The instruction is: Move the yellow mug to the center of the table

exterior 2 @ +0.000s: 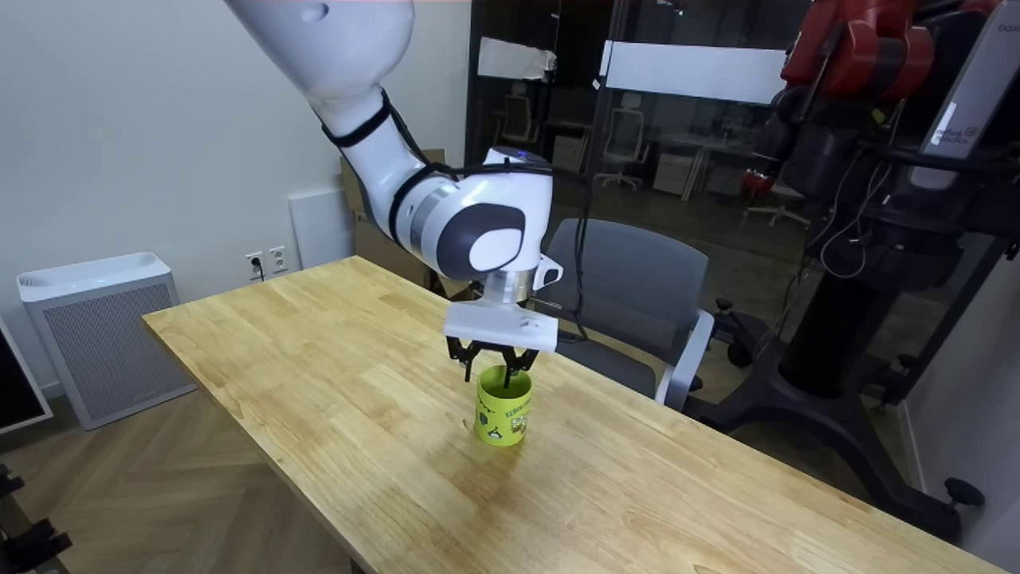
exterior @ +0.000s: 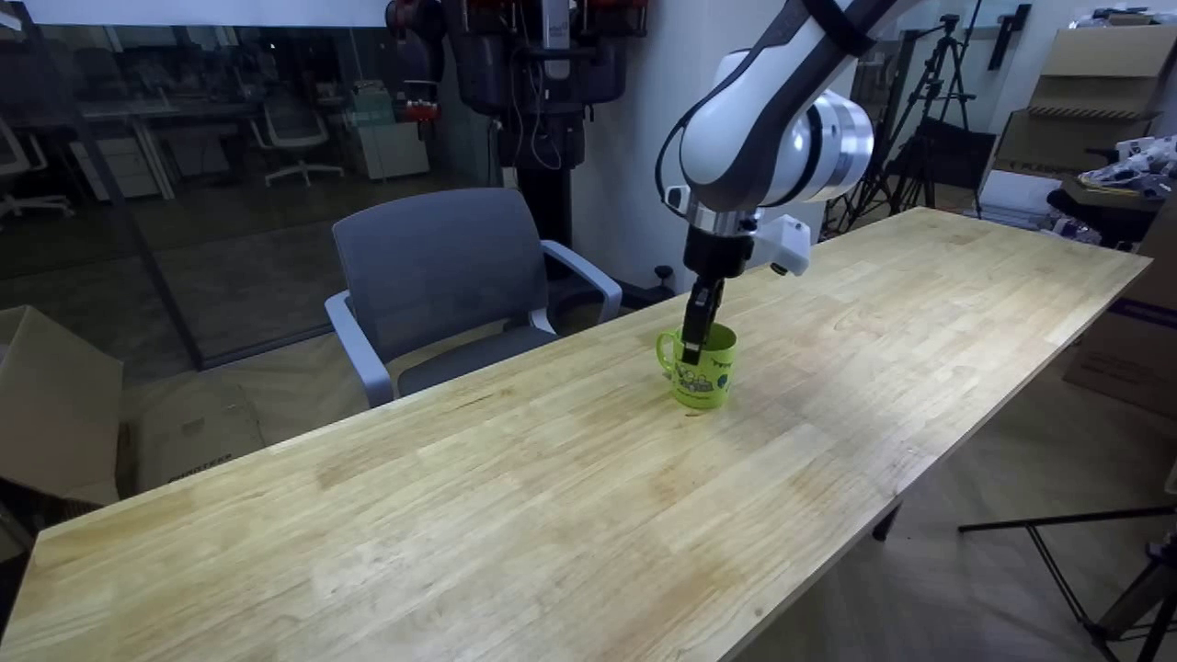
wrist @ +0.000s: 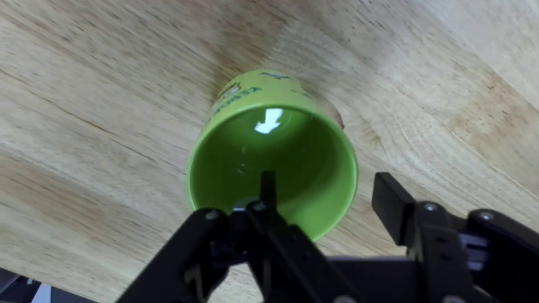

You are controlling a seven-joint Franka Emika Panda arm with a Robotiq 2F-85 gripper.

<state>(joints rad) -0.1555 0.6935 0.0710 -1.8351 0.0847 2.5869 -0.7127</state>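
- As the table [exterior: 515,487] stretches long and pale through both exterior views, all the action gathers over one patch of its top.
- Big white arm [exterior 2: 470,231], bent over that patch and pointing down.
- Chair [exterior: 441,276] along one long edge: only a spectator, but a useful landmark.
- Gripper [exterior 2: 488,380], and its jaws stand apart, nothing pinched between them!
- Mug [exterior 2: 502,418], yellow-green, upright on the table, out from the chair's edge and right below the gripper, yet off its middle. Whether that spot counts as the centre, I can't call from these angles.
- Inner finger [wrist: 268,185], and it falls within the mug's circle in the wrist view, its tip seeming to dip inside; outer finger [wrist: 389,206], that one is outside, just beside the mug.
- Handle [exterior: 661,349], showing in an exterior view, pointing to the chair's side, hidden from the wrist view. It should keep out of the pinch, I reckon.
- Rim [wrist: 356,172], and here's the whole contest: one stretch of it lies in the gap between the two fingers! That reads like the set-up for a pinch on one side, so the next move calls for closing there, perhaps a touch lower first. Too shallow a bite, and the mug could tilt or slip.
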